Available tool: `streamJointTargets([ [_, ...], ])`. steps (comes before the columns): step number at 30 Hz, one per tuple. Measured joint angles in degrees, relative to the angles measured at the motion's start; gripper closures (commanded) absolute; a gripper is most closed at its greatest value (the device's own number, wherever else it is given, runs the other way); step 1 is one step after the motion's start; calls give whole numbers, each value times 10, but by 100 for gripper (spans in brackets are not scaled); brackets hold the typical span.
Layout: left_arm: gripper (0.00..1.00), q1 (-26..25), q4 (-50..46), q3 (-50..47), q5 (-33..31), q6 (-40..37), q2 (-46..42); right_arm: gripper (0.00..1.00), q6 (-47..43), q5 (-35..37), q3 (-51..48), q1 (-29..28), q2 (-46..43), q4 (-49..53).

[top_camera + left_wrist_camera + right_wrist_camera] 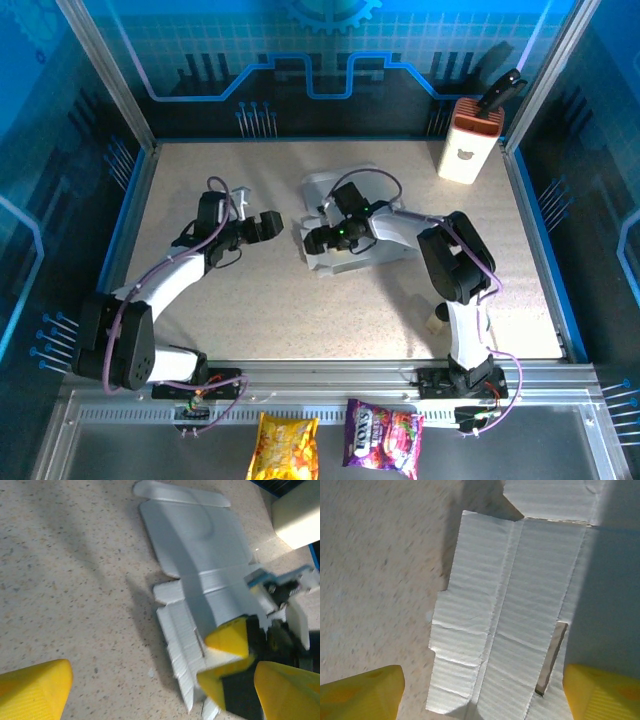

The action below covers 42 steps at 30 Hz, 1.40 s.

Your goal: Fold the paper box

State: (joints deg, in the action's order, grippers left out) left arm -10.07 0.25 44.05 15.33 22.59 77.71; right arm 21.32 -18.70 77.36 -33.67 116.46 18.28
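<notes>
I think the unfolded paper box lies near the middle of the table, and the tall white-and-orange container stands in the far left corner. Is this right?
Not quite. The container stands in the far right corner, not the left, as the top view shows. The paper box does lie unfolded near the middle of the table.

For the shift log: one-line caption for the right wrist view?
Open right gripper poised above the creased paper box lying on the speckled table.
</notes>
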Motion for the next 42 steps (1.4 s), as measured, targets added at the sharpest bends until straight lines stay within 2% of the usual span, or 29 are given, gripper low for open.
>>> streamJointTargets([
  [8,11,-30,-13,49,21,-2,55,16,-47,-16,-63,-55,-56,61],
  [15,12,-59,-30,96,47,-3,118,17,-55,2,-139,-56,-129,107],
  [28,13,-116,-49,234,80,-4,263,17,19,53,-199,-33,-257,107],
  [42,12,-134,-154,435,107,-37,436,17,82,82,-282,-21,-281,118],
])
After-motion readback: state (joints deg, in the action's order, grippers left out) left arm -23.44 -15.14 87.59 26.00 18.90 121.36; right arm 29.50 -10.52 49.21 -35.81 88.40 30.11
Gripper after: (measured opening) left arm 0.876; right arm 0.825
